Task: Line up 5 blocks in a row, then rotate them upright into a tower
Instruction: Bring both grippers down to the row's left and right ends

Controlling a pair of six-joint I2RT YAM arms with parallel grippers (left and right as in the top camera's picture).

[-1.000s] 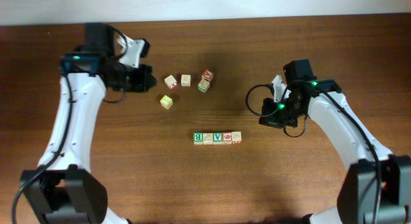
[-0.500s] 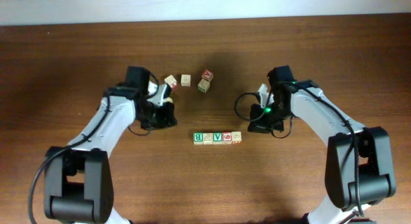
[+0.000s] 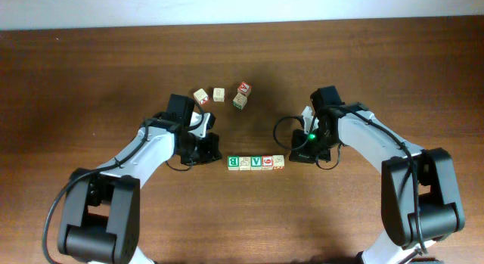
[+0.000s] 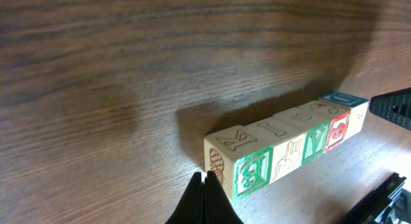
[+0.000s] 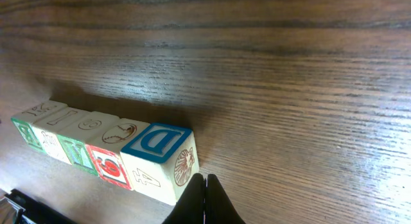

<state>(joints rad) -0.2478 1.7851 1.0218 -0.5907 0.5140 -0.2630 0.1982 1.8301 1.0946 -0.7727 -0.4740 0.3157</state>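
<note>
Blocks (image 3: 255,163) sit in one straight row in the middle of the table (image 3: 378,60). There are five, side by side and touching. From the left they go green B (image 3: 234,163), a pale one (image 3: 245,163), green V (image 3: 256,162), a red number (image 3: 267,162) and an end block (image 5: 154,144) with a blue D on its far side.

The left gripper (image 3: 218,158) is at the left end of the row. Its fingers are pressed tight together and hold nothing. The tip is low, right at the bottom corner of the green B.

The right gripper (image 3: 293,155) is at the other end. It is closed too, and empty. Its tip is right by the low corner of the end block.

Four more cubes (image 3: 218,94) lie farther back, well apart from the row. Two are pale and side by side. The other two sit close together, and one has a red top.
</note>
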